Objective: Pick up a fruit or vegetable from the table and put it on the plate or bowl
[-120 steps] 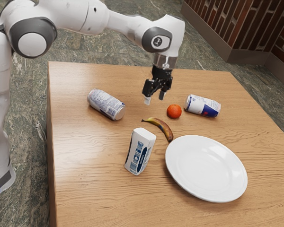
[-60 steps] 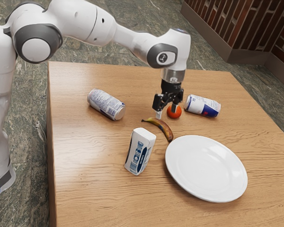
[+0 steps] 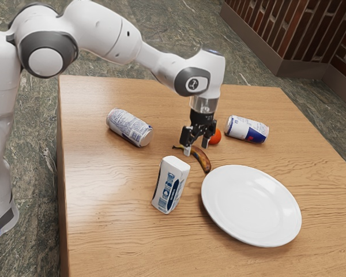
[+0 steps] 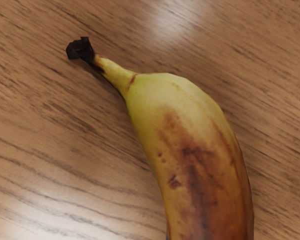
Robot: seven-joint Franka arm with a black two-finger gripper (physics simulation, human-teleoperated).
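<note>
A bruised yellow banana (image 3: 200,158) lies on the wooden table just left of the white plate (image 3: 251,204). My gripper (image 3: 194,146) is low over its stem end, fingers open and straddling it. In the wrist view the banana (image 4: 190,155) lies directly under my hand, its dark stem tip (image 4: 80,49) resting on the wood. An orange (image 3: 217,135) sits just behind the gripper, partly hidden by the fingers.
A white and blue carton (image 3: 170,184) stands left of the plate, close to the banana. One silver can (image 3: 129,127) lies on its side at the exterior view's left, another can (image 3: 246,128) lies beside the orange. The table's front (image 3: 132,242) is bare wood.
My gripper has come down and forward from above the table, past the orange, to the banana's stem end. Nothing on the table has moved.
</note>
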